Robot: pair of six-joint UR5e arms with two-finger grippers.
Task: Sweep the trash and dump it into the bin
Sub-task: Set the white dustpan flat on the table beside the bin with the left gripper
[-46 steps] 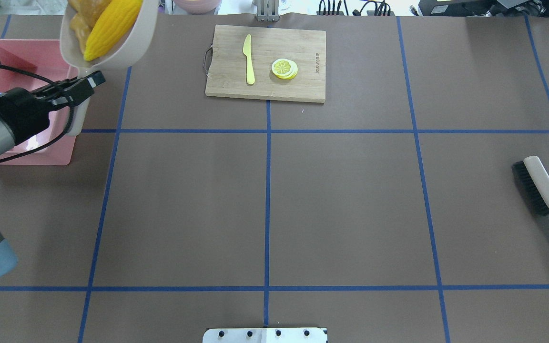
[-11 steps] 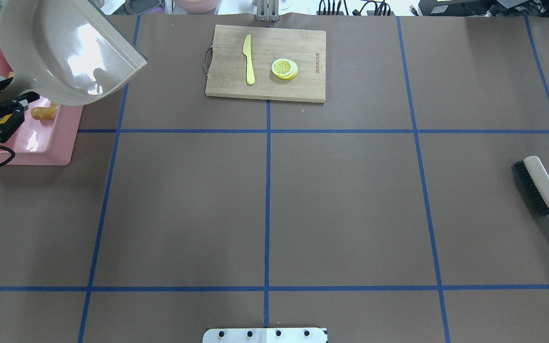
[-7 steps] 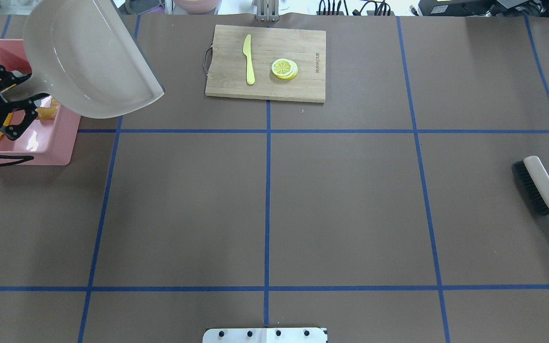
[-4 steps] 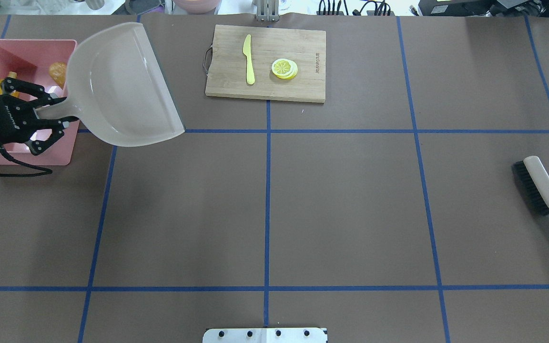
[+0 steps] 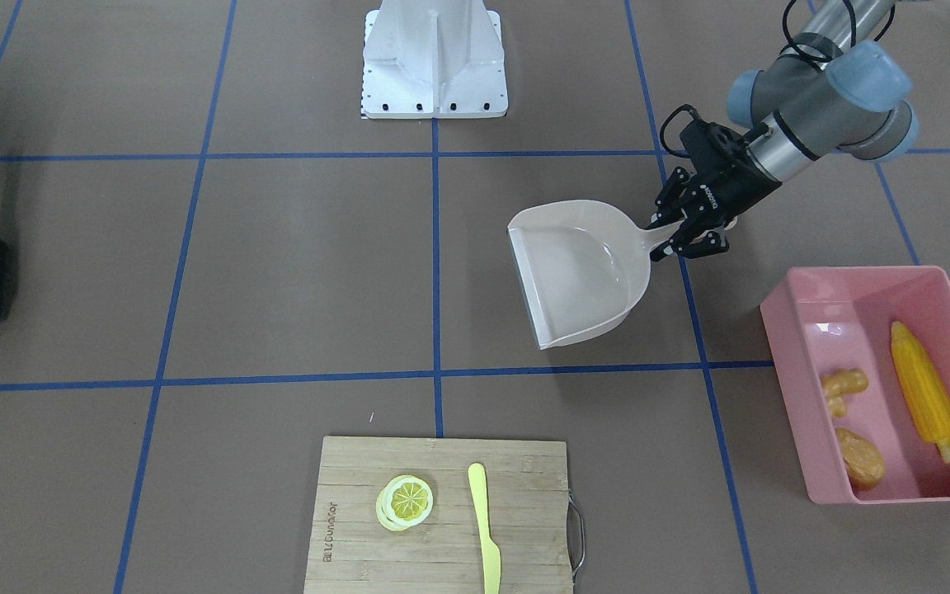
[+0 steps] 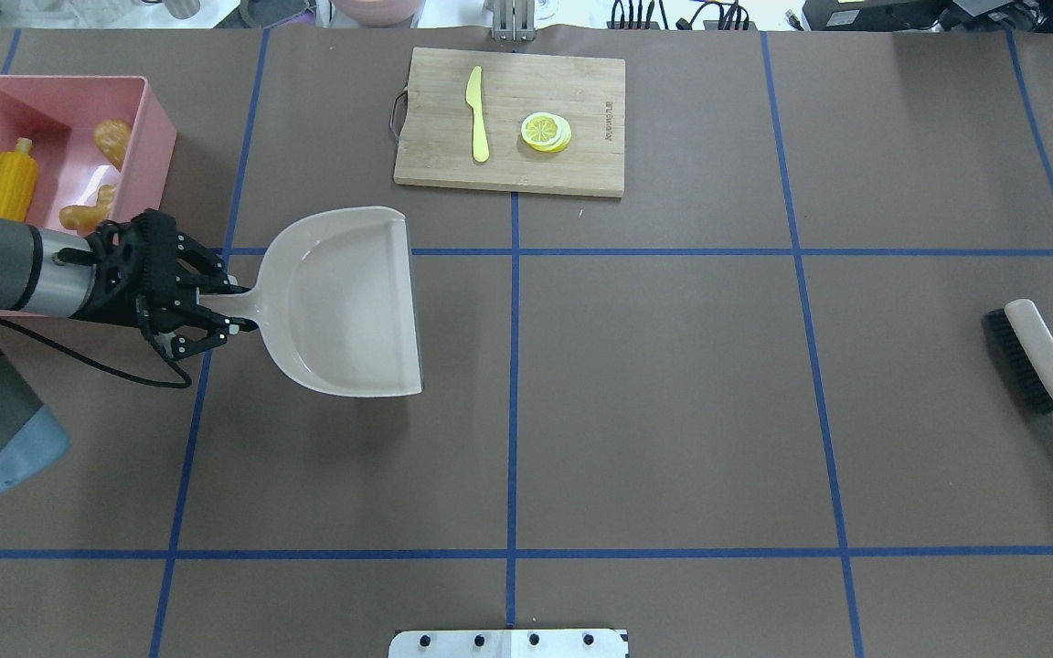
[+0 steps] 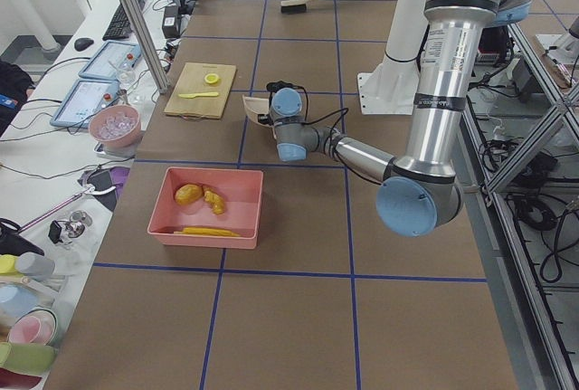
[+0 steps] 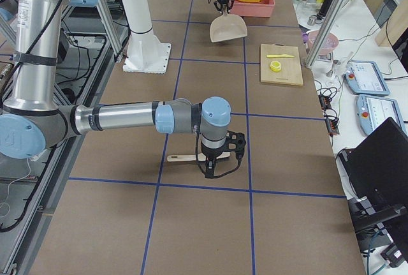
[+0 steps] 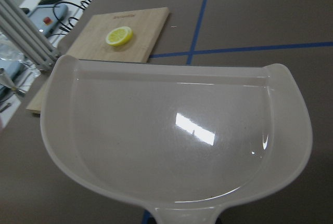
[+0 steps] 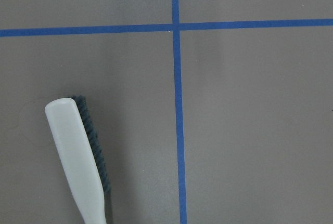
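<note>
Left gripper [image 6: 232, 313] clamped on handle of dustpan [image 6: 344, 302] — pan level, mouth toward table centre, near bin [image 6: 159, 137]. All trash lies inside bin: corn cob [image 5: 924, 392], ginger root [image 5: 842, 389], potato [image 5: 860, 456]. Right gripper [image 8: 215, 160] over brush [image 6: 1034, 352] handle at far side — open, not gripping it.

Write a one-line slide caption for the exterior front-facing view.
Left gripper holds the empty dustpan by its handle; corn, ginger and potato lie in the pink bin.
</note>
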